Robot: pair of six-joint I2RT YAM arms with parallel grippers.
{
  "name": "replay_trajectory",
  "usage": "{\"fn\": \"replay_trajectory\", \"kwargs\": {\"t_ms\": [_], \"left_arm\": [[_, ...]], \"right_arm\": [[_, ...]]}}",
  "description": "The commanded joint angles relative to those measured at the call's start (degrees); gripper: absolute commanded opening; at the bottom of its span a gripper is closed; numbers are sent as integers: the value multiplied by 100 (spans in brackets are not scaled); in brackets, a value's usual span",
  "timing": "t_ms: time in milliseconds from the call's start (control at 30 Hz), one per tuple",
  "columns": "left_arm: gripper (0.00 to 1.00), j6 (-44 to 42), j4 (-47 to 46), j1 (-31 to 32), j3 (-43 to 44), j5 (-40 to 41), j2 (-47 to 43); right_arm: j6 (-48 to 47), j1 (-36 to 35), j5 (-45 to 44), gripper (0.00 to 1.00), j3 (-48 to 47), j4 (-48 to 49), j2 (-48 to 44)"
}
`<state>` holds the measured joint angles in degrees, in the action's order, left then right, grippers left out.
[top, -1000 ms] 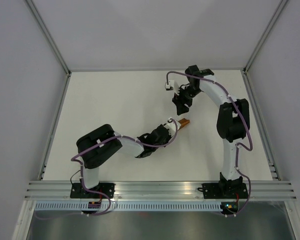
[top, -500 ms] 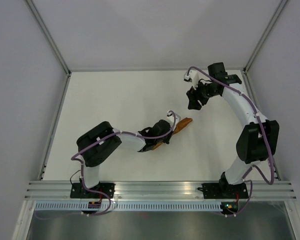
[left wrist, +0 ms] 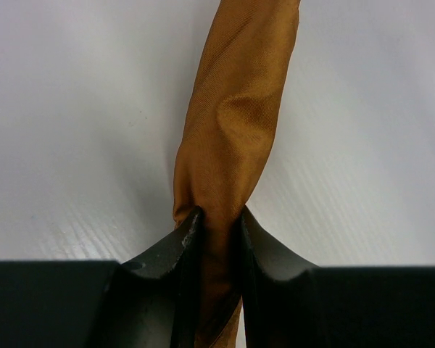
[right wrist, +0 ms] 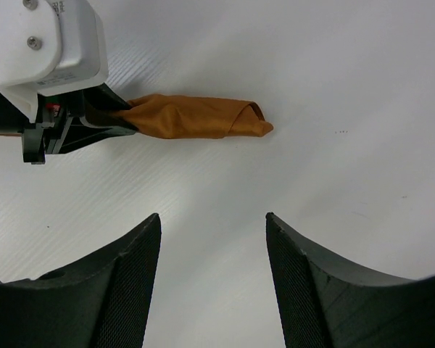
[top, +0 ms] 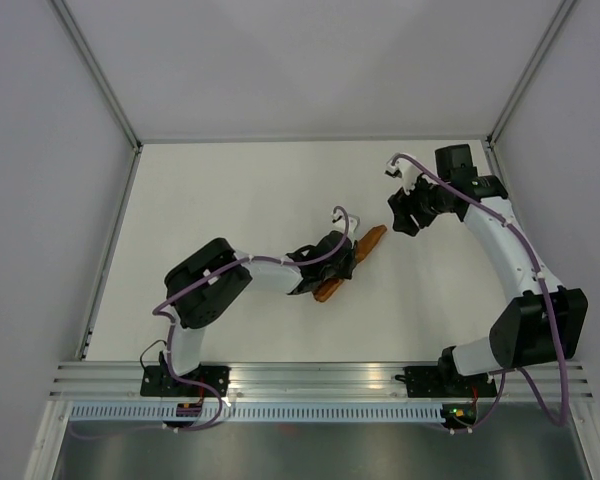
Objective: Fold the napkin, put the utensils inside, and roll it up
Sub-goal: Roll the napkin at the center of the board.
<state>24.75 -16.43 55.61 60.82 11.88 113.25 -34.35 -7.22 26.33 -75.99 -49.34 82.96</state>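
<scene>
White table (top: 230, 200) between pale walls (top: 40, 200), left gripper (left wrist: 217, 219) clamped partway along the napkin (left wrist: 235, 123), a rust-brown cloth rolled into a narrow, creased tube lying mid-table, right gripper (right wrist: 212, 219) spread wide near its far tip, holding nothing.

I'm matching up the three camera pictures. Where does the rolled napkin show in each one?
Top external: napkin slants across the centre.
Left wrist: napkin runs up the centre, bottom to top edge.
Right wrist: napkin lies sideways, upper middle.
Shared landmark: the left claw, shut on the napkin, shows in all three.
</scene>
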Motion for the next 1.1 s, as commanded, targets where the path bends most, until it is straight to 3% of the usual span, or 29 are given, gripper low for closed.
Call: {"fn": "replay_trajectory", "kwargs": {"t_ms": [0, 233, 433, 633, 1067], "left_arm": [[2, 1074, 1590, 28, -97, -160, 628], [2, 1795, 1607, 28, 193, -151, 865], [2, 2051, 1809, 28, 457, -212, 988], [2, 2253, 1915, 28, 598, -160, 1050], [2, 2561, 2056, 28, 835, -203, 1182]], "right_arm": [[384, 28, -461, 65, 223, 65, -166], [797, 28, -734, 63, 602, 530, 158], [1149, 19, -892, 43, 541, 882, 1177], [1422, -95, -1121, 30, 436, 1181, 2152], [1695, -490, -1780, 28, -434, 1164, 3182]]}}
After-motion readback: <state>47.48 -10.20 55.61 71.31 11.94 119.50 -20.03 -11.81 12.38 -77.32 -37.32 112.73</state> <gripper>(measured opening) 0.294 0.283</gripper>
